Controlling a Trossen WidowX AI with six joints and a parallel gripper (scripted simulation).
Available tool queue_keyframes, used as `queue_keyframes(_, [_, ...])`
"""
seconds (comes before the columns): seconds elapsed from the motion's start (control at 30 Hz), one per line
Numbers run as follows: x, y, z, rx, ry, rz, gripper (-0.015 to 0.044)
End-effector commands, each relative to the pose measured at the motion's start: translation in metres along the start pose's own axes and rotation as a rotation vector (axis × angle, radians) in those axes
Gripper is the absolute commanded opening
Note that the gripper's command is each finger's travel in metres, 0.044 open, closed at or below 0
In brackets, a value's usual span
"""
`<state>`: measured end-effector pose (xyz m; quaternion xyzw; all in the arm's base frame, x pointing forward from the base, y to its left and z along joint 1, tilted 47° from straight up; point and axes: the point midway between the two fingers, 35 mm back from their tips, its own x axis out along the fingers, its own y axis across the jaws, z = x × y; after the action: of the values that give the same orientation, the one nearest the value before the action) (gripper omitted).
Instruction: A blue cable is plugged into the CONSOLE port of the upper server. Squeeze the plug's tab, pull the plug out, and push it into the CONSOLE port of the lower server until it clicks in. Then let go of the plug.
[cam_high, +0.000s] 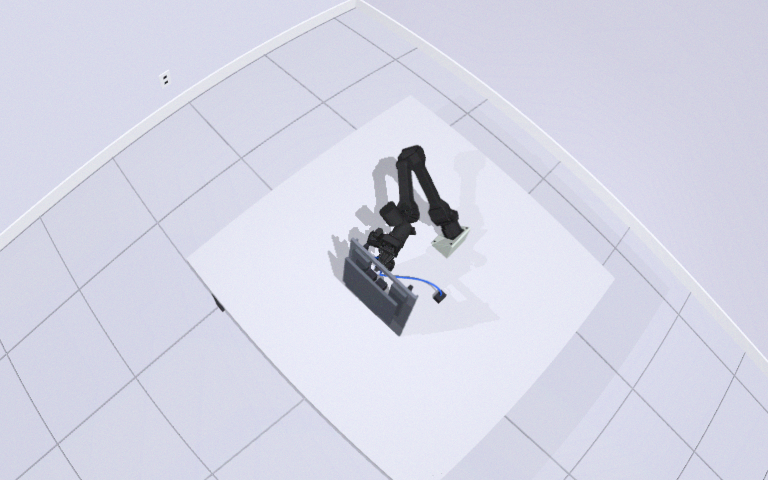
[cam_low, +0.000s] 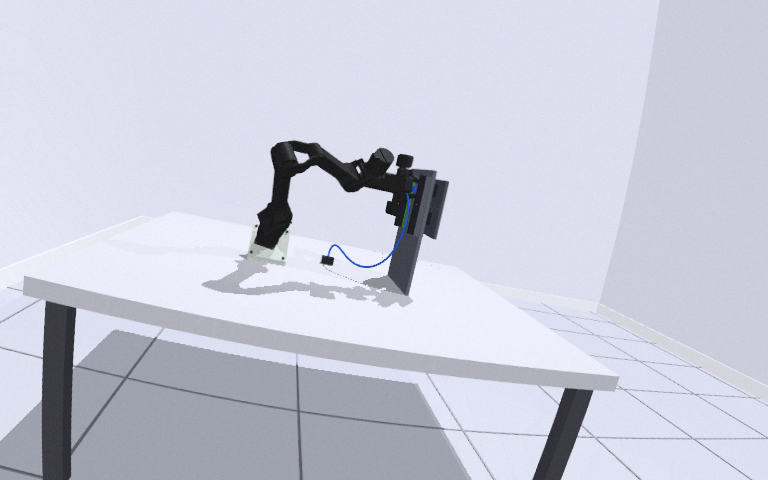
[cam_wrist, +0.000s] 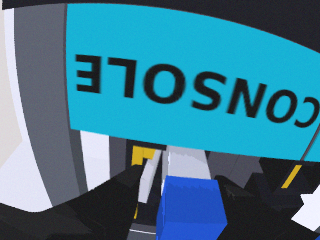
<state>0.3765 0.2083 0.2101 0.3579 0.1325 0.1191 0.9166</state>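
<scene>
1 white table (cam_high: 317, 362) (cam_low: 317, 333) has dark legs (cam_low: 58, 390); 1 wall outlet (cam_high: 164, 78).
</scene>
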Motion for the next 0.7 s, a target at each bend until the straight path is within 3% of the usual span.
queue_keyframes(0.0, [0.0001, -0.0010, 0.0005, 0.000, -0.002, -0.003, 0.0139])
queue_keyframes(0.67, [0.0001, -0.0010, 0.0005, 0.000, -0.002, -0.003, 0.0006])
